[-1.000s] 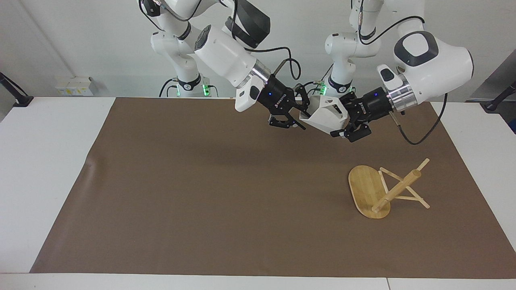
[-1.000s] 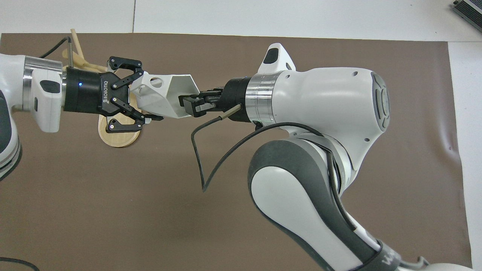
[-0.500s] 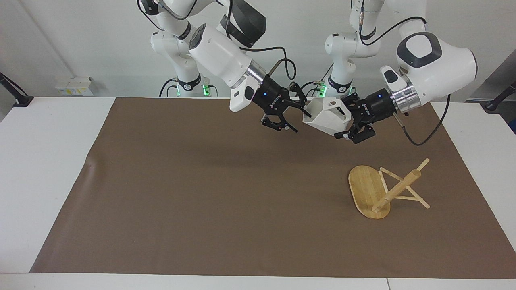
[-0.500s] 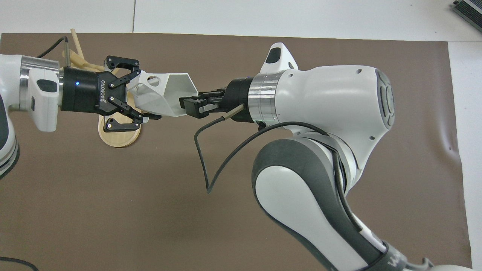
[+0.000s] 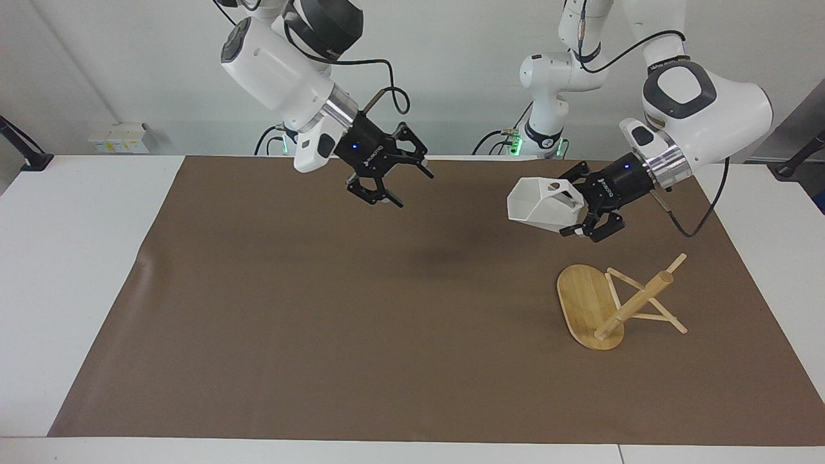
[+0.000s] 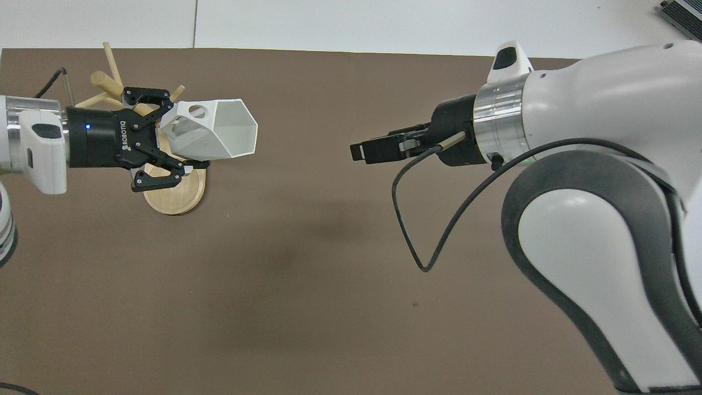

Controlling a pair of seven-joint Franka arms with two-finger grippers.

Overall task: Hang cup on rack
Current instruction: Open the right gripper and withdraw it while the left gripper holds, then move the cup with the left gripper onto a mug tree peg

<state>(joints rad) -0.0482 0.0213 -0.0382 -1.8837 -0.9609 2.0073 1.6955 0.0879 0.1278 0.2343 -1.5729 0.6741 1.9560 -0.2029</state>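
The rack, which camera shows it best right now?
The facing view. There the rack is fully visible on the brown mat: oval base, post and pegs, with nothing in front. In the overhead view the left gripper and the cup it holds cover much of the rack.

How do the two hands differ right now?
The left hand is shut on the cup, holding it at its base end on its side, mouth toward the right arm's end; the right hand holds nothing. The left hand is over the mat close to the rack; the right hand is over bare mat, well apart. Both are up in the air.
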